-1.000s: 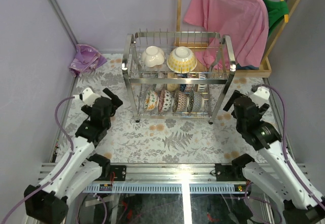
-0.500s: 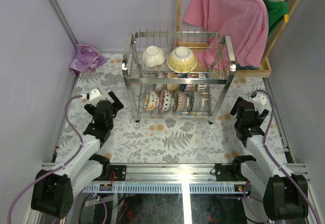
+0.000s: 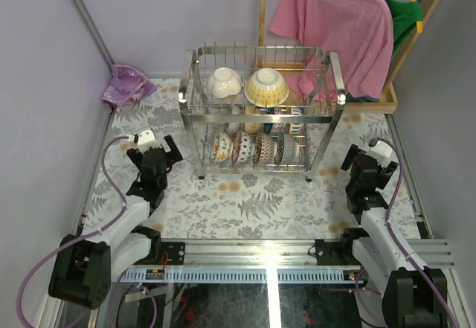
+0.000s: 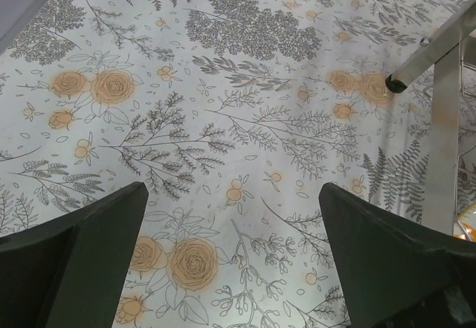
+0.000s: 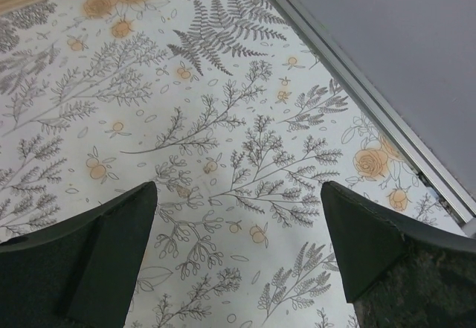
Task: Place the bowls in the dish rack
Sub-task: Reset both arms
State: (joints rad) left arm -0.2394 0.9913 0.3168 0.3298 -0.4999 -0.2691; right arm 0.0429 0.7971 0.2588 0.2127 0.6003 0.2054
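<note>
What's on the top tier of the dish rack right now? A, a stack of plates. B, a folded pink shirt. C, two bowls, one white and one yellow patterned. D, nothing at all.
C: the upper tier of the dish rack holds a white bowl side by side with a yellow patterned bowl, seen in the top view.

worktop (image 3: 253, 201): white, grey fern and orange rose print | dish rack (image 3: 336, 82): shiny chrome | white bowl (image 3: 223, 82): plain | yellow bowl (image 3: 266, 87): yellow-and-white pattern | lower-tier bowls (image 3: 253, 149): mixed multicolour patterns | shirt (image 3: 335, 23): pink | garment behind it (image 3: 405, 8): green | crumpled cloth (image 3: 126, 86): purple | left end effector (image 4: 232, 189), right end effector (image 5: 238, 187): black fingers
</note>
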